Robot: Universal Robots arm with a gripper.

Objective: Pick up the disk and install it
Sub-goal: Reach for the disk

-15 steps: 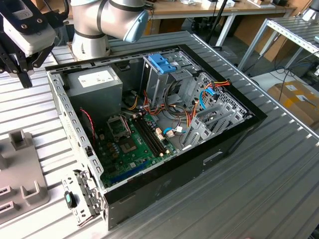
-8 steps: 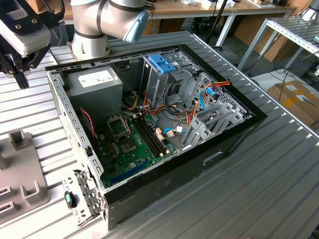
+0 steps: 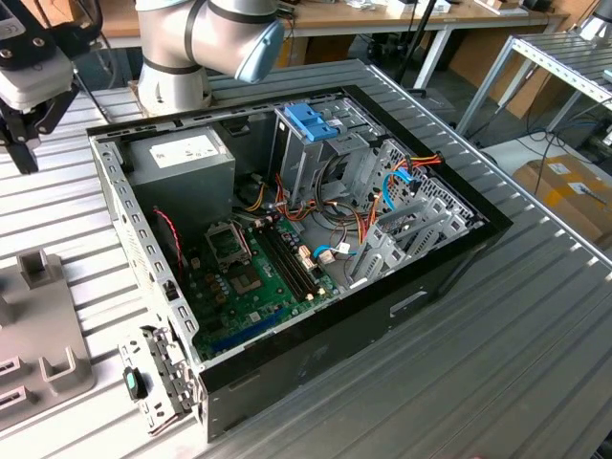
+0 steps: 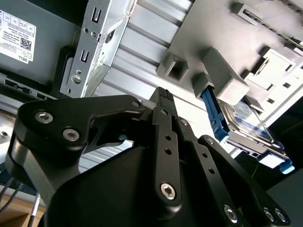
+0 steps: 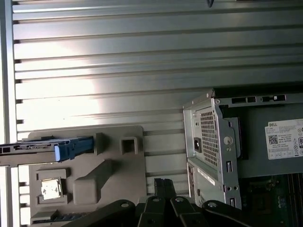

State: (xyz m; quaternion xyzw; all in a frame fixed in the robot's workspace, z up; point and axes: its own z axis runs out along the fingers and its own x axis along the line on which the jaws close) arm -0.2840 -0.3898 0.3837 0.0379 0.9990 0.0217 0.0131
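Gripper (image 4: 163, 94): closed tight, nothing in it, hanging over the table (image 3: 535, 363) beside the case (image 3: 382, 316).
Disk (image 4: 248, 118): on edge in the grey holder (image 5: 118, 165), outside the case.
Offset: ahead of the gripper, to one side, apart.
Long axis: along the table's ridges.

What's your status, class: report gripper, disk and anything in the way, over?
Gripper shut, empty, over table. Disk on edge in grey holder, not picked up. Holder's block sits against disk's blue rail.
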